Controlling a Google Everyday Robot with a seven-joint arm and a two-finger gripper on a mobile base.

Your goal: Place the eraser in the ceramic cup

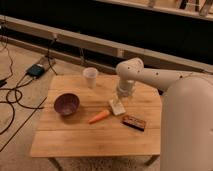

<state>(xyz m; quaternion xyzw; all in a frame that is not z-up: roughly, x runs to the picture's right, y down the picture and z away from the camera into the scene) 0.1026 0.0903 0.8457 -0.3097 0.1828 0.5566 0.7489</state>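
I have the gripper (121,98) down low over the right-centre of the wooden table (75,140), hanging from the white arm (150,77) that reaches in from my right side of the view. The eraser (117,107) lies directly under it and a touch nearer the camera, a small off-white block flat on the wood, its near end showing below the gripper's tip. Whether the two are touching, and whether the gripper stands open or has closed on the block, I cannot tell, because the wrist housing covers the place where they would meet. The eraser's long axis seems to run roughly from the back of the table toward the front, leaning slightly right, though I would not swear to it, since the far end is hidden. The ceramic cup (90,77) stands upright near the back edge, to the left of the gripper and further from the camera, well apart from the eraser, with bare wood between them. I judge that the carry goes back and left, then down into the rim. The orange carrot (99,116) lies just beside the eraser on its left, the dark box (134,122) near on its right, and the purple bowl (66,104) sits further left, off that line
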